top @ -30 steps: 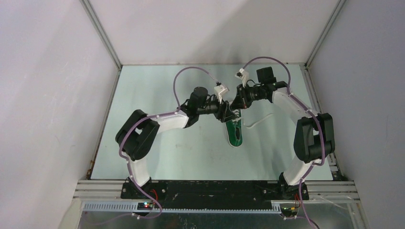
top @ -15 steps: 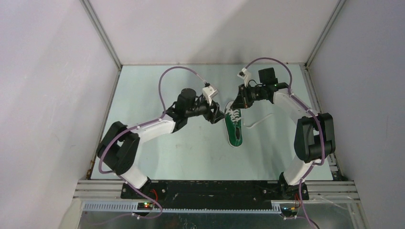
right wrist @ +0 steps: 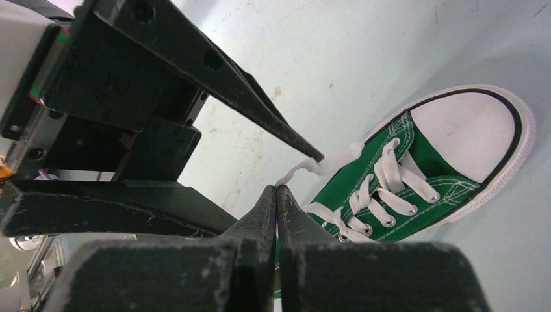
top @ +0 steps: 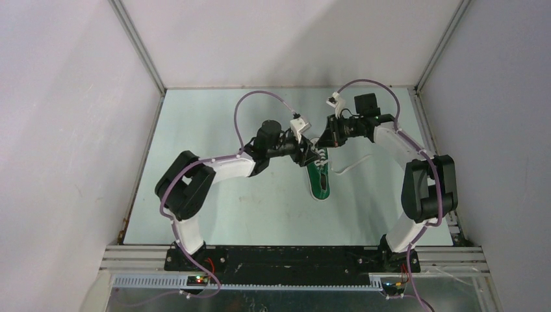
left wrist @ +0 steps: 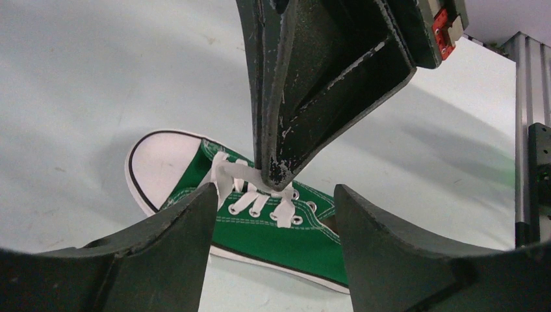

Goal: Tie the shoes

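The green sneaker (top: 318,180) lies on the table, white toe cap toward the back wall. My right gripper (top: 323,140) is shut on a white lace (right wrist: 305,170) and holds it up from the eyelets; in the right wrist view its tips (right wrist: 277,189) meet on the lace end. My left gripper (top: 309,155) is open, its jaws wide on either side of the shoe's laced part (left wrist: 260,201). In the left wrist view the right gripper (left wrist: 278,174) pinches the lace just in front of my left gripper (left wrist: 273,195). The left gripper's fingers (right wrist: 260,110) hold nothing.
A second loose lace (top: 351,164) trails on the table to the right of the shoe. Grey walls close in the pale green table (top: 214,201) on three sides. A metal rail (left wrist: 529,91) runs along the right edge.
The left gripper drew back to the left half a second ago and is now back at the shoe's laces. The right gripper has stayed on the lace.
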Robot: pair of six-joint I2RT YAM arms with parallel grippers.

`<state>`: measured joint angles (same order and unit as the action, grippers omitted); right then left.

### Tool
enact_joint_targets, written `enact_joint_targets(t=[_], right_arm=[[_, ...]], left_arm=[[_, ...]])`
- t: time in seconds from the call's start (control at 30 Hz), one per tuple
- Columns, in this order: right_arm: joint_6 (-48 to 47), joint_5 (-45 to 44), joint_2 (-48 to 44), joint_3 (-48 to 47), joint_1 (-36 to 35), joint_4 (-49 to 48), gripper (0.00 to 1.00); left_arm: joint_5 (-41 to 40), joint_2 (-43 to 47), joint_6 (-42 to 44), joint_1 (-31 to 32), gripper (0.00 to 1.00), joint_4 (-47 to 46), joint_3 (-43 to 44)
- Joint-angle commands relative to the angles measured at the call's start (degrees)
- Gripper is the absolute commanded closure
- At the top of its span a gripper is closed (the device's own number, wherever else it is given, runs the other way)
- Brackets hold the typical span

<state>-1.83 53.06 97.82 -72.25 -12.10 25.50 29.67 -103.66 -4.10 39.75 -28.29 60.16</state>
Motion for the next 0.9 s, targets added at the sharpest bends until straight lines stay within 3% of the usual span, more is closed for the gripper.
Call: enact_joint_targets(t=[0.0,0.4,0.63,0.87], right_arm=[[1.2,0.1,-2.6,-0.1,1.2,-1.8,1.00],[1.4,0.7,-2.4,-0.1,1.9,-1.3,1.00],[1.4,1.0,-2.9,0.5,2.7,-1.1,1.00],[1.2,1.2,-3.0,0.7,2.9,-1.1,1.00]], left_arm=[[4.0,-2.0,-0.3,0.2,0.34,-3.9,1.8],[3.3,-5.3,-3.5,-0.6,0.55,-8.0,1.1],[1.8,-5.6,-1.6,-1.6,0.38,-7.9,2.0],[4.5,-6.8,0.8,-1.8,0.30,-7.6,4.2]])
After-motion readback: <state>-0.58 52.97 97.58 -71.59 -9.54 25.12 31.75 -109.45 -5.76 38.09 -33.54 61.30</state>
